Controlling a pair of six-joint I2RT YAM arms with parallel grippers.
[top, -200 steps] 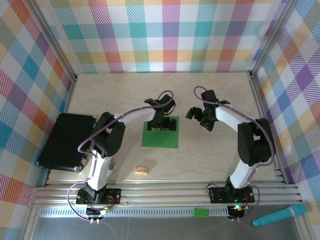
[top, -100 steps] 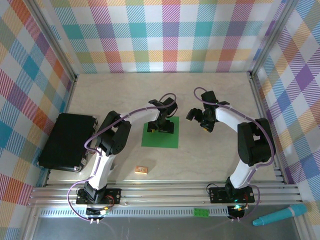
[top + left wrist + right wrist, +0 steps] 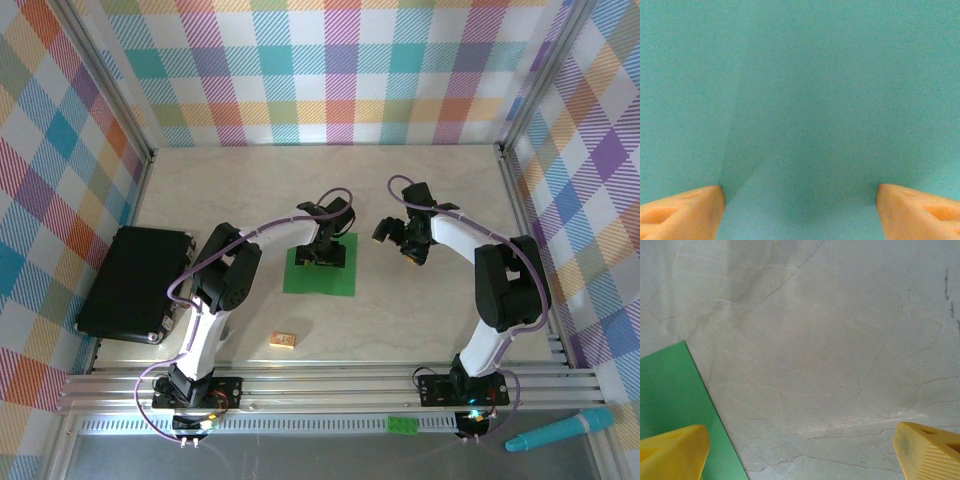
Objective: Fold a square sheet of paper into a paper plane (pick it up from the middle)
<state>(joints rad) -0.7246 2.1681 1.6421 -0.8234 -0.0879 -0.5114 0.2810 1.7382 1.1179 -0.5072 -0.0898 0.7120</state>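
The square sheet of paper (image 3: 318, 279) lies flat on the table, bright green. My left gripper (image 3: 323, 254) points down onto the sheet's far half. In the left wrist view the sheet (image 3: 800, 90) spreads under the open gripper (image 3: 800, 212). Both orange fingertips (image 3: 685, 210) rest wide apart against the paper, which shows a faint ridge running up from the left tip. My right gripper (image 3: 396, 238) hovers open over bare table just right of the sheet. In the right wrist view the sheet's right edge (image 3: 670, 395) lies beside the left yellow fingertip (image 3: 675, 452) of the gripper (image 3: 802, 452).
A black case (image 3: 135, 283) lies at the table's left edge. A small wooden block (image 3: 284, 340) sits near the front, left of centre. A tiny green brick (image 3: 405, 424) and a teal pen (image 3: 560, 430) rest on the front rail area. Checked walls close three sides.
My left gripper has come down a little nearer onto the sheet, and its arm has shifted slightly right. The right arm has stayed nearly still.
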